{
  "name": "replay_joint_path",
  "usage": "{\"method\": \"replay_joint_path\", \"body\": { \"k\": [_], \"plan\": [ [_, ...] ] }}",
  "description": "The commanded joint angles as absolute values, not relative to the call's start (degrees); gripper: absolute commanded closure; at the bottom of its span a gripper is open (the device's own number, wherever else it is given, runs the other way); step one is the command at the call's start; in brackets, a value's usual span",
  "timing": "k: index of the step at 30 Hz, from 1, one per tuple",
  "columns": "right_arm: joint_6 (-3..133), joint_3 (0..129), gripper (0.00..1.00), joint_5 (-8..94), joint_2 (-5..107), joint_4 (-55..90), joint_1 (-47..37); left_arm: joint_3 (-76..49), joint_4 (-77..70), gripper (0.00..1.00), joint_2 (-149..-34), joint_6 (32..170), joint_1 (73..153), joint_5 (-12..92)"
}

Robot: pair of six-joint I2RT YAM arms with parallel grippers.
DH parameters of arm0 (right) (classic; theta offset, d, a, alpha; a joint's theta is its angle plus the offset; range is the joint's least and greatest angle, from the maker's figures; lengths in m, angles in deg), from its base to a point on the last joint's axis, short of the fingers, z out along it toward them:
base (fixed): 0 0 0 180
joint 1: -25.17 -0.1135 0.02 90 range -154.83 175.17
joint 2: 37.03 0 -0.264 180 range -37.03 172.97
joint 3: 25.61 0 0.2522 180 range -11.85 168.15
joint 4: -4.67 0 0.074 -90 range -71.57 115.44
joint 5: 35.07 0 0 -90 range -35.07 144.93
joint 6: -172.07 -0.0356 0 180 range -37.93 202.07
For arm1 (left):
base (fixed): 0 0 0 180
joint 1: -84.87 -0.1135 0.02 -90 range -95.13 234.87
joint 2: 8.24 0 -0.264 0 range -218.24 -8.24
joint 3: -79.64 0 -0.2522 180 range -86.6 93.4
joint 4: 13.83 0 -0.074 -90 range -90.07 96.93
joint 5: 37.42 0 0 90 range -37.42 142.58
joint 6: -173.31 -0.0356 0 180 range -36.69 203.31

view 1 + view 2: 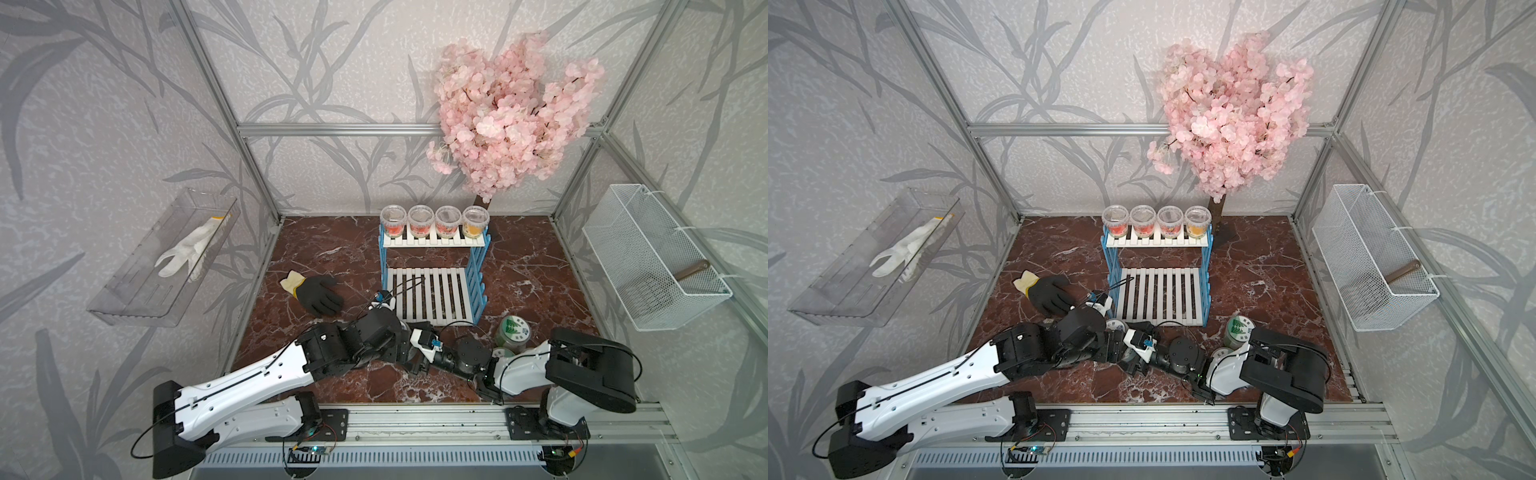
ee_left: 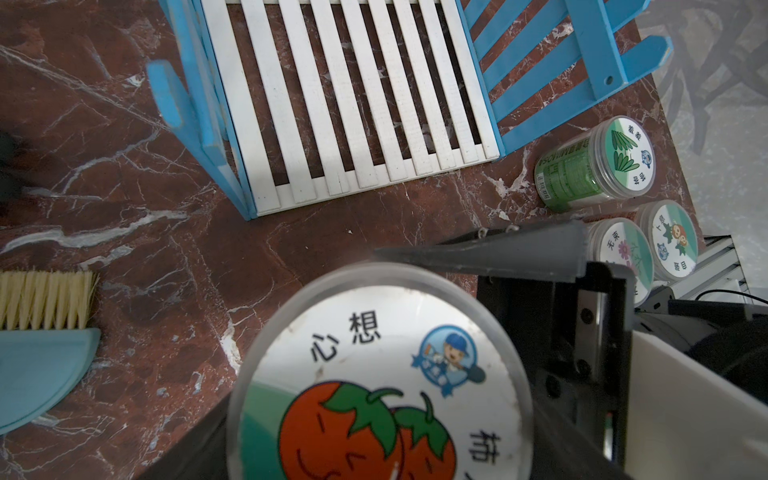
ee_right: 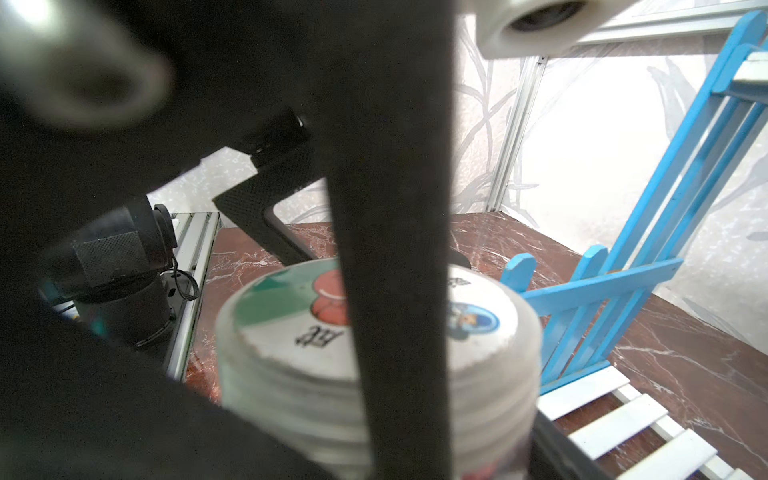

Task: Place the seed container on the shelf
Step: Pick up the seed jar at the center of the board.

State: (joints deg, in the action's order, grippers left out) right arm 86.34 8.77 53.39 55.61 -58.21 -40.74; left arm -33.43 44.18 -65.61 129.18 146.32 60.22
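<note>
The seed container (image 2: 374, 374), a clear jar with a tomato picture on its white lid, hangs just above the marble floor in front of the shelf (image 1: 432, 295). My left gripper (image 2: 374, 432) comes at it from above and is shut on its sides. In the right wrist view the same seed container (image 3: 282, 332) sits between the fingers of my right gripper (image 3: 374, 436). They lie close on both sides, but contact does not show. One grey finger (image 2: 498, 249) of the right gripper runs along the lid's rim. The shelf's (image 2: 345, 104) lower board is bare. In both top views the arms hide the jar.
Several cups (image 1: 434, 220) fill the shelf's top tier. A green jar (image 2: 590, 166) stands upright to the right of the shelf, beside two upright jars (image 2: 669, 241). A black glove (image 1: 318, 293) and a brush (image 2: 45, 299) lie to the left. The mesh basket (image 1: 652, 257) hangs on the right wall.
</note>
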Motion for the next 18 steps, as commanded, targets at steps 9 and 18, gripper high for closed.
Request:
{"method": "replay_joint_path", "body": {
  "k": [9, 18],
  "plan": [
    [80.5, 7.6, 0.19, 54.18, 56.55, -61.1, -40.38, -36.98, 34.07, 0.0, -59.98, 127.07, 146.79, 56.62],
    [78.2, 8.37, 0.18, 53.77, 56.66, -60.74, -40.39, -39.95, 32.25, 0.04, -56.03, 128.31, 146.72, 55.5]
  ]
}}
